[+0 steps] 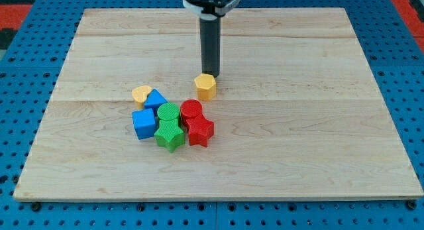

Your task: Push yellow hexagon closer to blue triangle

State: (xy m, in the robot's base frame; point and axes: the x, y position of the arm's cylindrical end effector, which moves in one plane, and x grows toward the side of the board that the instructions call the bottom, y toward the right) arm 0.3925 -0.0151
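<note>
The yellow hexagon [206, 86] lies near the middle of the wooden board. My tip [211, 74] stands just above it in the view, touching or almost touching its upper right edge. The blue triangle [156, 99] lies to the lower left of the hexagon, at the top of a cluster of blocks, with a gap between the two. A yellow heart [140, 93] touches the triangle's left side.
The cluster also holds a blue cube [143, 123], a green cylinder [168, 113], a green star [169, 135], a red cylinder [191, 110] and a red star [199, 130]. The wooden board [298, 124] lies on a blue pegboard.
</note>
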